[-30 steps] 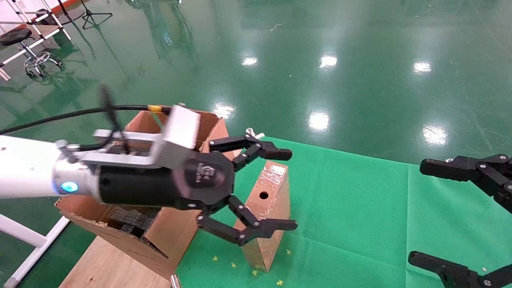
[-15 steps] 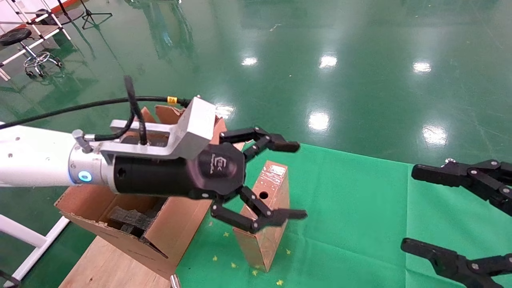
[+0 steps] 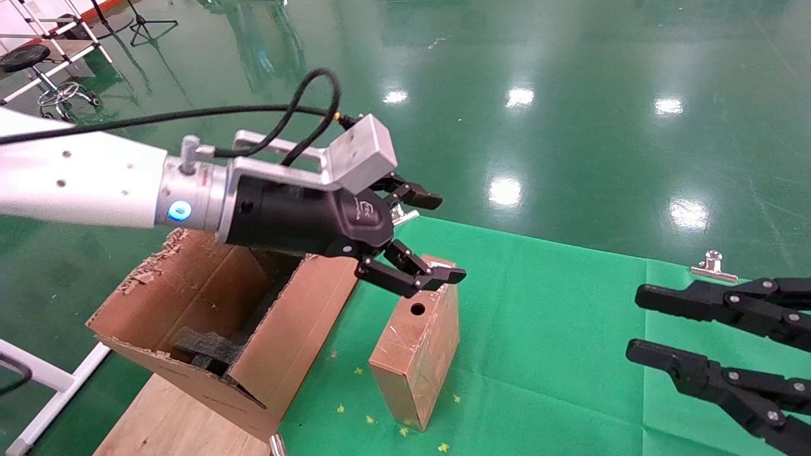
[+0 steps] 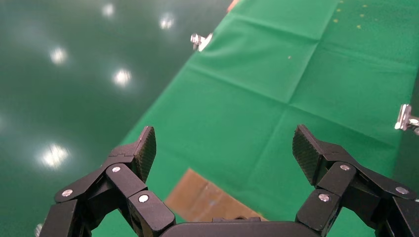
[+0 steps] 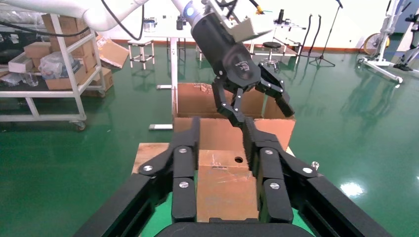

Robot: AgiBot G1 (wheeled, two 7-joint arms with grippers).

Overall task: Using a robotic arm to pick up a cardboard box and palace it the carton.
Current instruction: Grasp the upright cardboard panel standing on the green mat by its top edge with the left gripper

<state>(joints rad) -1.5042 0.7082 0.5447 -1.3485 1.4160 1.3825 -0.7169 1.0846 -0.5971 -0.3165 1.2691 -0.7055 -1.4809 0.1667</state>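
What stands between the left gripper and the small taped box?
Nothing visible does. The left gripper, open, hovers just above the cardboard box, which stands upright on the green cloth beside the carton.

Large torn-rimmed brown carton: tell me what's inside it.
Inside the large torn-rimmed brown carton, black foam pieces show near the front corner. The left gripper and its arm cover the carton's far part, so anything there is hidden.
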